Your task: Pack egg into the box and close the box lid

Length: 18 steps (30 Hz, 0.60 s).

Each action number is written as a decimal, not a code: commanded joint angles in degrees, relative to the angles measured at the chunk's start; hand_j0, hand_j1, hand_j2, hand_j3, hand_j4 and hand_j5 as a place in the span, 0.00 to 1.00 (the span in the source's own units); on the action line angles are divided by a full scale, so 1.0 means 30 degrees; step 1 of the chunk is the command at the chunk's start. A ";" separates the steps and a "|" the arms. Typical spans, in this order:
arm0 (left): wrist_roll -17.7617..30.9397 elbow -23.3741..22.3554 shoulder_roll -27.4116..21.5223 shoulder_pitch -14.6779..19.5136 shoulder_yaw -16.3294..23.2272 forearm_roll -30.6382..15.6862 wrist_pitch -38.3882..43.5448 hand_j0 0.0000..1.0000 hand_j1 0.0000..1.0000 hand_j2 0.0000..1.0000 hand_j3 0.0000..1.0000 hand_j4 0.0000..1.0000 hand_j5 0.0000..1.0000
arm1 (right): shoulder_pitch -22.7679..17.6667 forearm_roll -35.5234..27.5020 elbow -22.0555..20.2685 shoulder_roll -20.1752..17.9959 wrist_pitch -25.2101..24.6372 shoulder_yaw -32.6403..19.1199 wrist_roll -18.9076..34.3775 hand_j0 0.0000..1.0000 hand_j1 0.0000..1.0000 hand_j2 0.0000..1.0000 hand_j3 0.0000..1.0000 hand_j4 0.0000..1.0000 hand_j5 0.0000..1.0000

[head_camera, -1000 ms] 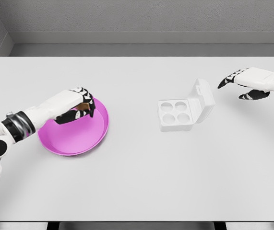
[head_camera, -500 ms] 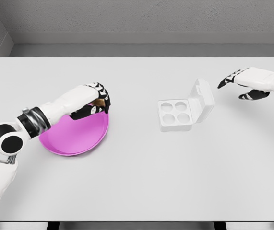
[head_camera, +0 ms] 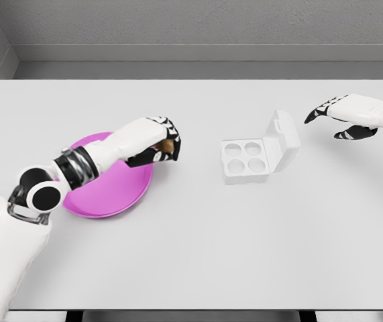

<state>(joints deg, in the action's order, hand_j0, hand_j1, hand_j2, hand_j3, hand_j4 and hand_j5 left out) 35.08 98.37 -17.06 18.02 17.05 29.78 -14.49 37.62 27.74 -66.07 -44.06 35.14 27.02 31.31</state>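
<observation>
Beside the plate point(head_camera: 104, 194), left hand point(head_camera: 159, 139) fingers clench a brown egg point(head_camera: 167, 144) (mostly hidden); right hand point(head_camera: 342, 114) released.

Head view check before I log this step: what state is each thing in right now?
Egg box: lid open, all four cups empty.
Egg: held in the left robot hand, just past the plate's right rim.
Pink plate: empty, flat on the table.
Right robot hand: open, holding nothing, right of the box.
</observation>
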 commanded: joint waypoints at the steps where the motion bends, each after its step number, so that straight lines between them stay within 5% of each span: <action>1: -0.0025 -0.0036 0.0239 0.0000 0.0177 0.0034 0.0025 0.20 0.20 0.20 0.20 0.20 0.20 | 0.0000 -0.0105 -0.0007 -0.0021 -0.0048 -0.0014 -0.0006 0.74 0.74 0.74 0.74 0.74 0.74; 18: -0.0025 -0.0270 0.1761 0.0586 0.1173 0.1265 0.0055 0.19 0.19 0.19 0.19 0.19 0.19 | 0.0000 -0.0076 -0.0036 -0.0050 -0.0048 -0.0014 -0.0036 0.74 0.74 0.74 0.74 0.74 0.74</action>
<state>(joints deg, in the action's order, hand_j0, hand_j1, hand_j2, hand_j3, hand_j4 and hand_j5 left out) 35.06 97.65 -12.11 19.95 20.34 33.42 -14.43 37.62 27.78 -66.17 -44.15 35.14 27.02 31.30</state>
